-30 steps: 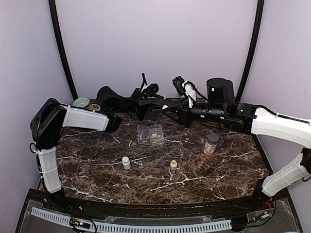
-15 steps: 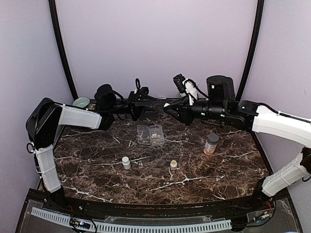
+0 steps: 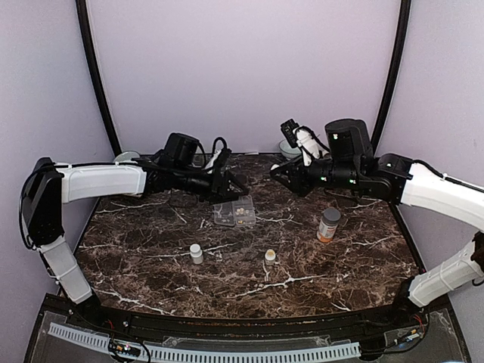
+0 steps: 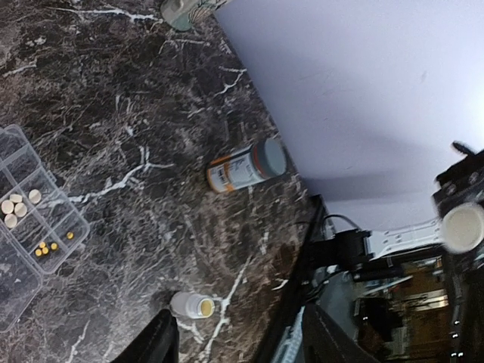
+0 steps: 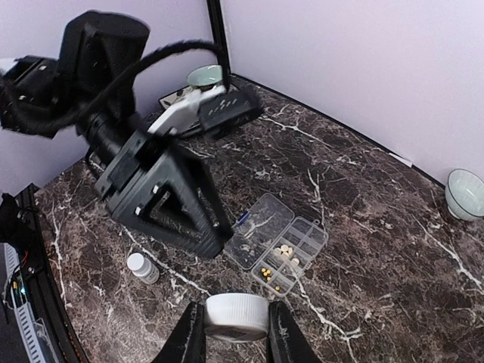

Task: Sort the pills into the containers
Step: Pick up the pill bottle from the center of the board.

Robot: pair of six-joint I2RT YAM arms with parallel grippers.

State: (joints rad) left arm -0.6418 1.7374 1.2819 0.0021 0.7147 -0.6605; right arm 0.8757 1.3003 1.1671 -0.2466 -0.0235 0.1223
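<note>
1. Pills lie in two compartments of the clear pill box on the table.
2. My left hand hangs open near the box.
3. My right hand grips a white cap.

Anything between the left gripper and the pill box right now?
Nothing visible. The left gripper hangs open at the far edge of the pill box, whose lid lies open. The right gripper holds a white cap, off to the side.
</note>
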